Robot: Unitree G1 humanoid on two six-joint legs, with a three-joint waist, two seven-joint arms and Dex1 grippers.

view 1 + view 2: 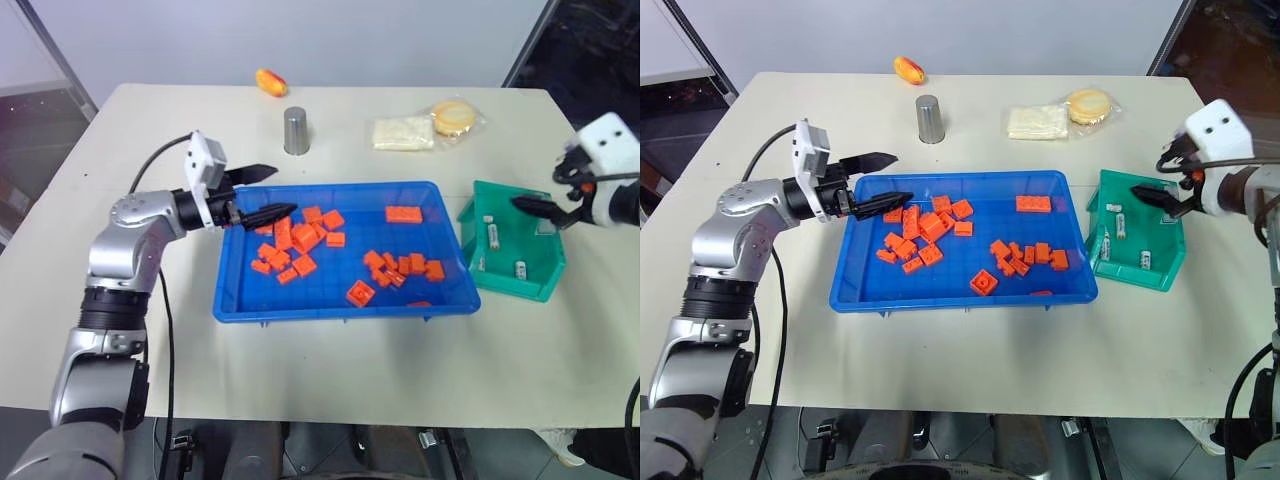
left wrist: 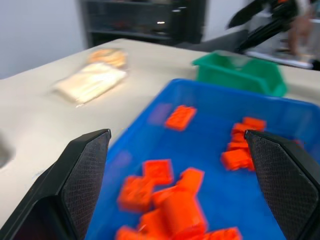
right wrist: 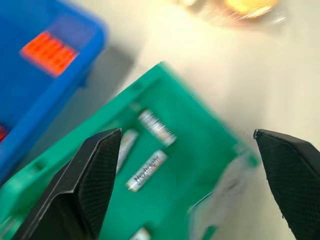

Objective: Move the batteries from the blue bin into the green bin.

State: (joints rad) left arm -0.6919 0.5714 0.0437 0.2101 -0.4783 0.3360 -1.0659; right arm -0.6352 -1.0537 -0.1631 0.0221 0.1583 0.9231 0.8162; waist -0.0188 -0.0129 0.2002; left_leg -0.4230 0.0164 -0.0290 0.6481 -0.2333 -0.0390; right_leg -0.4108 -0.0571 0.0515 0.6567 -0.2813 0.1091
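Table (image 1: 330, 370): pale top carrying both bins.
Blue bin (image 1: 340, 305): centre of the table, scattered with orange blocks (image 1: 300, 240); I can make out no batteries among them.
Left arm: bent at the elbow, reaching level over the blue bin's left rim.
Green bin (image 1: 545, 270): just right of the blue bin.
Left gripper (image 1: 262, 193): jaws wide, holding nothing.
Right gripper (image 1: 1160, 180): jaws wide, empty, above the green bin's far right edge.
Batteries (image 3: 146, 171): lying inside the green bin.
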